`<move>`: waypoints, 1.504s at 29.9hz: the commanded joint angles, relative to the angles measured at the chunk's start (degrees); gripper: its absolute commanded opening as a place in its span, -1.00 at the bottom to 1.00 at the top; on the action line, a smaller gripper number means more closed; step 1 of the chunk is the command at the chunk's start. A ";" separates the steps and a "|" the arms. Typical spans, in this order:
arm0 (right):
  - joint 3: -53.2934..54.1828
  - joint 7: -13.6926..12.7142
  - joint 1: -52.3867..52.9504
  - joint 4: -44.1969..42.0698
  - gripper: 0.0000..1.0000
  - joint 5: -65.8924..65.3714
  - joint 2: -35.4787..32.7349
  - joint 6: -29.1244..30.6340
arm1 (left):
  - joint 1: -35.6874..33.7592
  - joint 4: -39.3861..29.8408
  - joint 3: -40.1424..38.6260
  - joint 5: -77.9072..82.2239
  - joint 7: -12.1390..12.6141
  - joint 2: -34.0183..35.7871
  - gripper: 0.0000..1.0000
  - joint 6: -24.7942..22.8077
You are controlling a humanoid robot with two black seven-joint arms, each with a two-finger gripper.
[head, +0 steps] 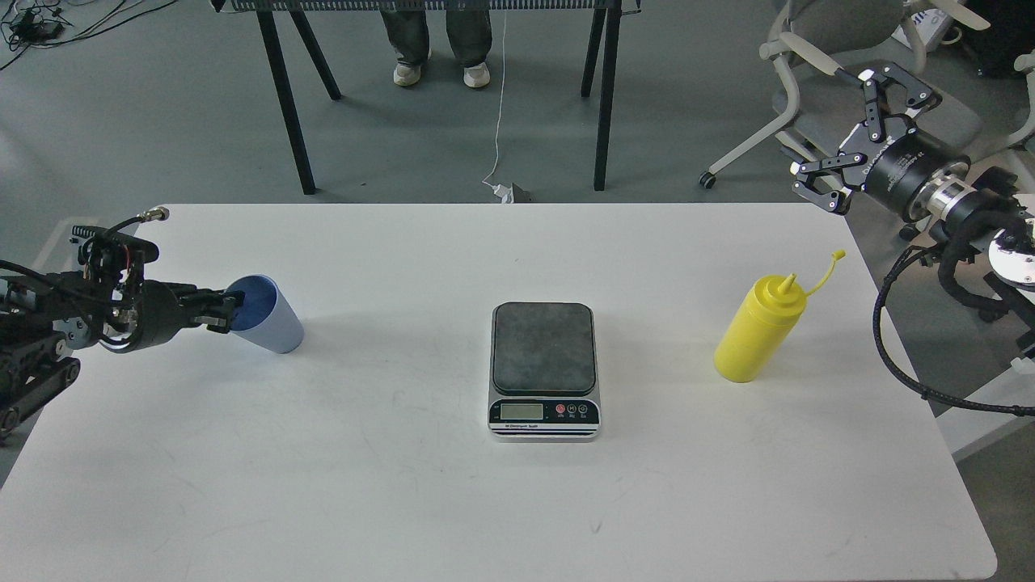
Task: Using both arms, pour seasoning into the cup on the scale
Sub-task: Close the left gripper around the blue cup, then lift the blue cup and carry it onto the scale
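My left end effector (220, 311) reached in from nine o'clock, low over the white counter (404, 501), and its fingers met the rim of the light blue cup (271, 323). The cup leaned, its open mouth tipped toward my arm, its base toward the counter's middle. The fingers looked pinched on the near lip, one seemingly inside the mouth, though they were dark and small, so I could not tell for certain whether they were clenched on it.

The scale (544, 368) sat flat near the counter's centre, its dark grey platform bare, the silver front with the display and round buttons facing six o'clock. The cup lay well apart from it, off at nine o'clock.

The yellow seasoning bottle (760, 331) stood at three o'clock of the scale, well apart from it, appearing to lean slightly to the right with its conical nozzle up. Its small cap (838, 255) hung off on the thin tether, at one o'clock of the nozzle.

My right end effector (841, 137) was raised beyond the counter's far right corner, at one o'clock of the bottle and clear of it. Its two fingers were spread wide, released and holding nothing.

A person's legs (441, 40) showed at twelve o'clock beyond the counter.
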 commanded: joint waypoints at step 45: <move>1.06 0.00 0.44 -0.73 0.97 0.00 1.02 0.00 | -8.55 -12.92 0.01 1.44 0.02 3.55 -0.89 -4.44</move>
